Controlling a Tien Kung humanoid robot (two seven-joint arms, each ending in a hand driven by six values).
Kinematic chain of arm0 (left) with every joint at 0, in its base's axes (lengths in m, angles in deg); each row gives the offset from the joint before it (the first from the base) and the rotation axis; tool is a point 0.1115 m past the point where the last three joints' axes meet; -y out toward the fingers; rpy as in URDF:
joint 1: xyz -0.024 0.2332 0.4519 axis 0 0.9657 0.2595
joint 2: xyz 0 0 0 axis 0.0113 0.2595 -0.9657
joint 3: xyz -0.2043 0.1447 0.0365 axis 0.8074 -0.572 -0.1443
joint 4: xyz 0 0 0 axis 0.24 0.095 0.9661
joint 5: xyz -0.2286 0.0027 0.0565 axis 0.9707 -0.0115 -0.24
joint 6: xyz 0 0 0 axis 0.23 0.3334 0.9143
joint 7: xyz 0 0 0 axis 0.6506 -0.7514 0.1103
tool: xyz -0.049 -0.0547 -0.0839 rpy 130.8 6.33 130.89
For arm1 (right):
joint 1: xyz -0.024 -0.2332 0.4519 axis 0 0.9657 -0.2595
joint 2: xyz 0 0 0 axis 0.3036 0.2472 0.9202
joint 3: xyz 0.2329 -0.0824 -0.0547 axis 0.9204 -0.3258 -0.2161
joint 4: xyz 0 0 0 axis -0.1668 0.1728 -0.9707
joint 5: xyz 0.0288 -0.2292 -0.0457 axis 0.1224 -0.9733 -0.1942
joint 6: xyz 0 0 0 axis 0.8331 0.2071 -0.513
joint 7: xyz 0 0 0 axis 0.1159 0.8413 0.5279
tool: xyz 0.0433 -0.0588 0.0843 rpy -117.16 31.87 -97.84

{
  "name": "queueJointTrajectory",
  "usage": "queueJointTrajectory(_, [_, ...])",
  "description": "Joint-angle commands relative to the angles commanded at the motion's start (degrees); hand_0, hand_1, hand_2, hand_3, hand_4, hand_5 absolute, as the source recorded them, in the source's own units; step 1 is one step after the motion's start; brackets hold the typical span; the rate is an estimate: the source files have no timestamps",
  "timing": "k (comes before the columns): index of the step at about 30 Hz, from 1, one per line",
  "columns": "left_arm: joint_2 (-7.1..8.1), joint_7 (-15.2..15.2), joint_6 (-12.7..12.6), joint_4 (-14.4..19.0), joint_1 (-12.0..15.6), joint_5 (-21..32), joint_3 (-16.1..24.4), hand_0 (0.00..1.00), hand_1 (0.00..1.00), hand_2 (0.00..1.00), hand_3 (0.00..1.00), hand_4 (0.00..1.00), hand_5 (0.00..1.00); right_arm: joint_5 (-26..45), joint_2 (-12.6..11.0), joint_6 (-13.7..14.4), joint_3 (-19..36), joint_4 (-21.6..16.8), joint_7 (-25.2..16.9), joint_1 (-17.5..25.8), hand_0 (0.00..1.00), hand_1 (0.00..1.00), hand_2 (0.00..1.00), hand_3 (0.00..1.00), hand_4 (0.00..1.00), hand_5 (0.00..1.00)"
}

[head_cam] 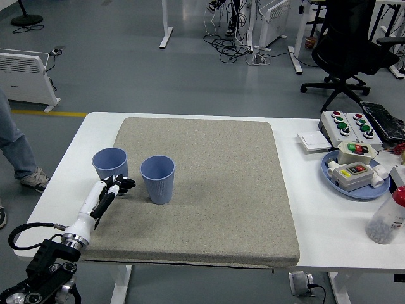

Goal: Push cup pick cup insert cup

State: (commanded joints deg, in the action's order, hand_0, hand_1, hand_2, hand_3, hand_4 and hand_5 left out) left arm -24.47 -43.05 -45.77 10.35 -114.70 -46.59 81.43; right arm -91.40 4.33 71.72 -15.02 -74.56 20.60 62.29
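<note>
Head view: workshop w/ grey floor, black office chair (354, 47) sitting far right, white heater (25, 75) standing far left. White desk (316, 209) is carrying a beige mat (215, 190) over most of its top. Right side of desk is holding a blue tray (357, 180) w/ switch boxes, a button box (348, 125) behind it, and a bottle w/ red cap (389, 218) getting cut off by the frame edge.

Two blue cups are standing upright on the mat's left part, apart from each other: left cup (111, 166) near the mat's left edge, right cup (157, 179) just beside it. Both are looking empty.

Left hand (114, 187) is reaching in from lower left, sitting just below and against the near side of the left cup. Fingers are looking partly curled, holding nothing; contact w/ the cup wall seems likely but can't confirm.

Progress, as a judgement: early stage, the push step is probably under way. Cups aren't nested yet, nothing is lifted, so pick and insert are both left to do.

Hard to see: fingertips are dark and bunched, so the exact pose is unclear. Right arm isn't showing at all. A person's leg and shoe (19, 152) are showing at the far left edge, the rest being cut off.
</note>
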Motion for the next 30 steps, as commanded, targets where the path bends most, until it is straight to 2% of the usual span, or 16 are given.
queueJointTrajectory(14, [0.14, 0.6, 0.7, -5.9, -6.0, 3.8, -4.4, 0.645, 0.674, 0.614, 0.561, 0.524, 0.998, -0.2, 0.1, -0.1, 0.0, 0.0, 0.0, -0.2, 0.728, 0.668, 0.705, 0.598, 0.162, 0.388])
queueJointTrajectory(23, [-0.27, 0.9, 1.0, -8.4, -7.3, 4.7, -5.3, 0.645, 0.672, 0.611, 0.560, 0.524, 0.998, -0.2, 0.0, -0.1, 0.0, 0.0, 0.1, -0.2, 0.729, 0.667, 0.705, 0.598, 0.163, 0.388])
queueJointTrajectory(30, [-0.09, 0.8, 0.6, -7.0, -6.4, 3.9, -3.9, 0.630, 0.670, 0.608, 0.559, 0.527, 0.998, 0.2, 0.0, -0.1, -0.2, 0.0, 0.0, -0.2, 0.729, 0.667, 0.705, 0.598, 0.163, 0.390])
